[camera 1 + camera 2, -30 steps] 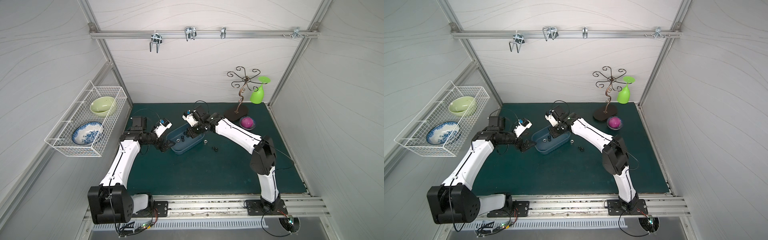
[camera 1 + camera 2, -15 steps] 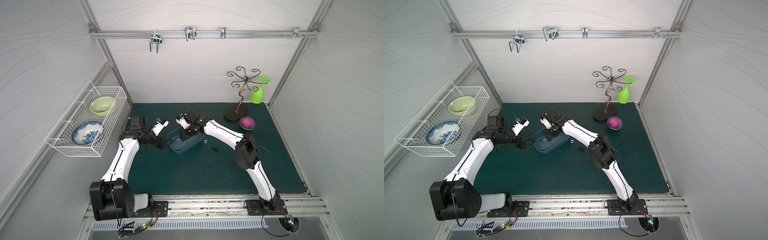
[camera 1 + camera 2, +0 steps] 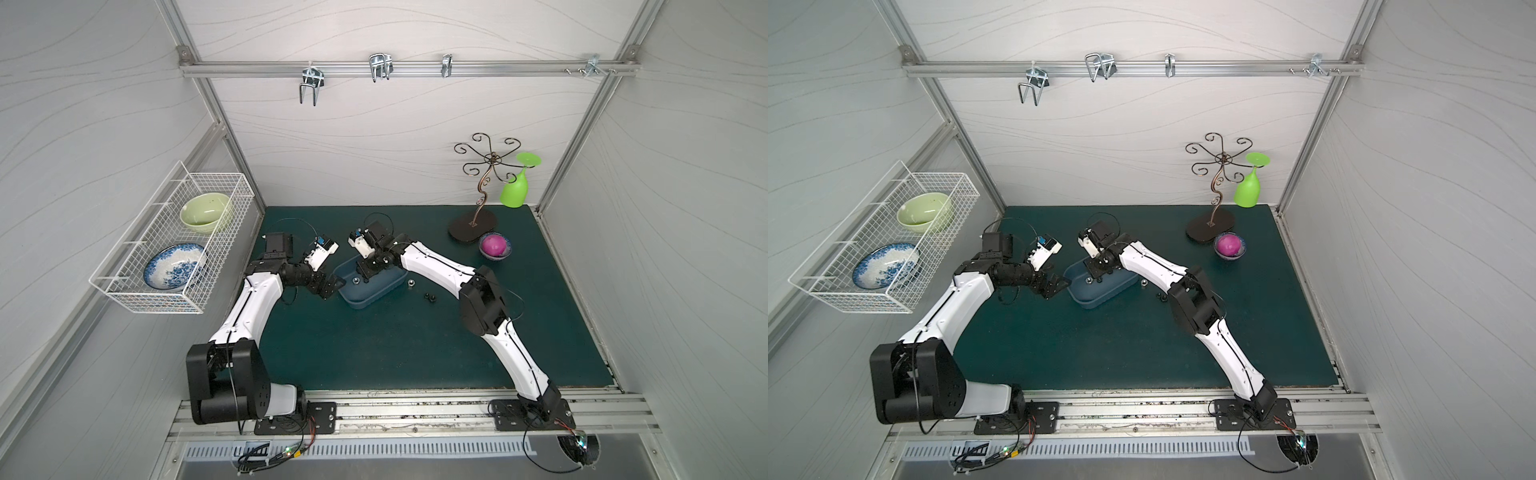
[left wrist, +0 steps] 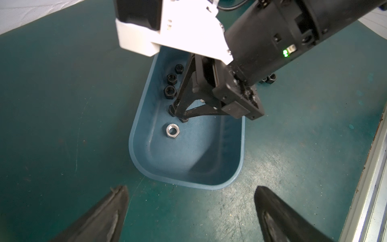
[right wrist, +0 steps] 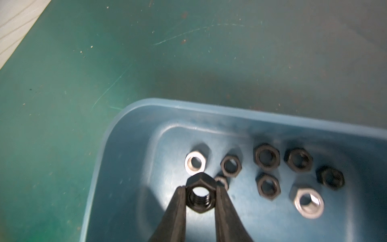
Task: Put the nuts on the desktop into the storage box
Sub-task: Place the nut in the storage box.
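The right gripper [image 5: 200, 188] has swung over the storage box [image 5: 209, 111], clamping one black nut [image 5: 199, 179] above eight loose nuts [image 5: 266, 157]; three dot the desktop [image 3: 415, 340]; left gripper [image 4: 191, 187] gapes.

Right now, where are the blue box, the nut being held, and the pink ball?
Storage box [image 4: 188, 150]: left wrist view, bare floor inside.
Held black nut [image 5: 198, 179]: right wrist view, metal face beside its hole.
Pink ball [image 3: 492, 244]: a top view, middle of the ball.
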Controlling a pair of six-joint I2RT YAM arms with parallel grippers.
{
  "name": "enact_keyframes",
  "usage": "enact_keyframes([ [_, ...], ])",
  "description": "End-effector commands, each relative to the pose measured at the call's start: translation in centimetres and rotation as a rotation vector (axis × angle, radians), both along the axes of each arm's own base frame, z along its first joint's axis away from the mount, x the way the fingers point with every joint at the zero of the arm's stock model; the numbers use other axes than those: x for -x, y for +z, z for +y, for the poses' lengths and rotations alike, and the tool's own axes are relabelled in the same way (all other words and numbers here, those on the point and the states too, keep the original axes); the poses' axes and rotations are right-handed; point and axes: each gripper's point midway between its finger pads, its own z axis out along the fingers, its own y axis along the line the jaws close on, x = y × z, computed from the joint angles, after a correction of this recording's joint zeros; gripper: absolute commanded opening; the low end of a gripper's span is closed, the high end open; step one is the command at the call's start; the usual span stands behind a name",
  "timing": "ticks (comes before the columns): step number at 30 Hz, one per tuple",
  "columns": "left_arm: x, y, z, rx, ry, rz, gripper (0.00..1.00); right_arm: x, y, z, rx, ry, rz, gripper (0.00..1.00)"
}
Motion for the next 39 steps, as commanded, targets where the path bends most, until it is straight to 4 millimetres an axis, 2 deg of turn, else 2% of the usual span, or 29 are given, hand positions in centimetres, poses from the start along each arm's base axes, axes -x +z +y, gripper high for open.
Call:
enact_keyframes([
  [1, -0.8, -0.1, 0.2, -0.003, -0.009, -0.027, 0.99, -1.1, -0.8, 1.0, -0.013, 0.010, -0.042, 0.19],
  [5, -0.7, -0.6, 0.1, -0.002, -0.012, -0.012, 0.99, -1.9, -2.2, 1.3, -0.018, -0.002, -0.040, 0.19],
  [11, -0.7, -1.1, 0.0, 0.013, -0.013, 0.006, 0.98, -2.6, -3.0, 1.5, -0.022, -0.021, -0.032, 0.19],
  [15, -0.8, -1.1, -0.2, 0.022, -0.015, 0.008, 0.99, -2.8, -3.1, 1.7, -0.025, -0.019, -0.043, 0.18],
  [23, -0.8, -0.9, -0.1, 0.022, -0.013, 0.004, 0.99, -3.4, -5.0, 1.5, 0.017, -0.023, -0.054, 0.17],
  [26, -0.8, -0.9, -0.1, 0.022, -0.013, 0.005, 0.99, -3.4, -5.1, 1.5, 0.023, -0.022, -0.059, 0.20],
  [28, -0.8, -0.8, -0.1, 0.021, -0.013, 0.002, 0.99, -3.5, -4.9, 1.4, 0.026, -0.024, -0.063, 0.25],
  [30, -0.7, -0.7, -0.2, 0.022, -0.014, 0.001, 0.99, -3.5, -4.4, 1.3, 0.026, -0.031, -0.063, 0.35],
  [37, -0.6, -0.5, -0.2, 0.027, -0.010, 0.003, 0.99, -3.2, -0.9, 1.3, -0.020, -0.037, -0.076, 0.40],
  [39, -0.6, -0.2, -0.2, 0.026, -0.011, -0.003, 0.99, -3.0, 0.6, 1.4, -0.041, -0.039, -0.075, 0.40],
])
